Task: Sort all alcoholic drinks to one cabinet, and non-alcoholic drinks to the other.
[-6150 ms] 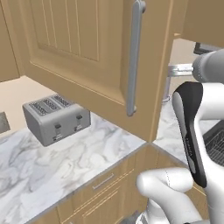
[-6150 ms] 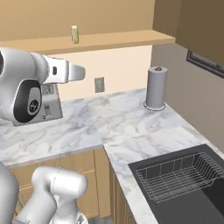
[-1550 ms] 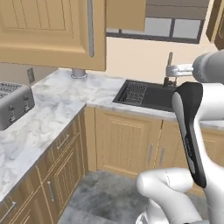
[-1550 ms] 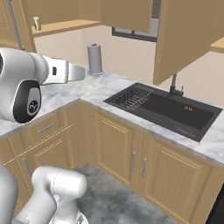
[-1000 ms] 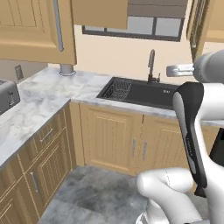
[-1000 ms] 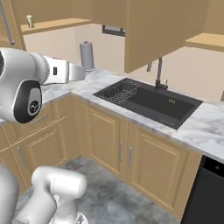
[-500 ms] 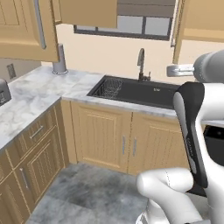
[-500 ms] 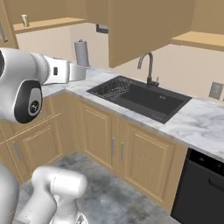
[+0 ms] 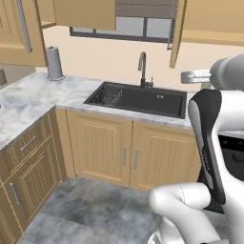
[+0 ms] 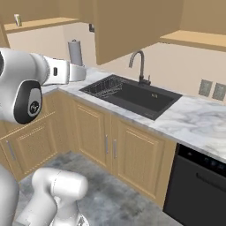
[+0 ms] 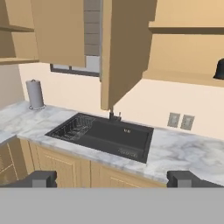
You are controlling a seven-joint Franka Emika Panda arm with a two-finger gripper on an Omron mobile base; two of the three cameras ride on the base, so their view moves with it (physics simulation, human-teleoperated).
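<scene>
Left base view: sink (image 9: 138, 97) at twelve o'clock; I hold nothing.
Right base view: small can (image 10: 17, 20) on open cabinet shelf (image 10: 39, 23), ten o'clock.
Hand view: claw (image 11: 112, 178) spread wide, empty; black bottle (image 11: 219, 70) on the right cabinet's shelf (image 11: 183, 78), three o'clock. Sorting looks partly done.

Home kitchen: sink (image 9: 138, 99) w/ faucet (image 9: 142, 69), marble counter (image 10: 201, 121), wood cabinets (image 11: 124, 48).
</scene>
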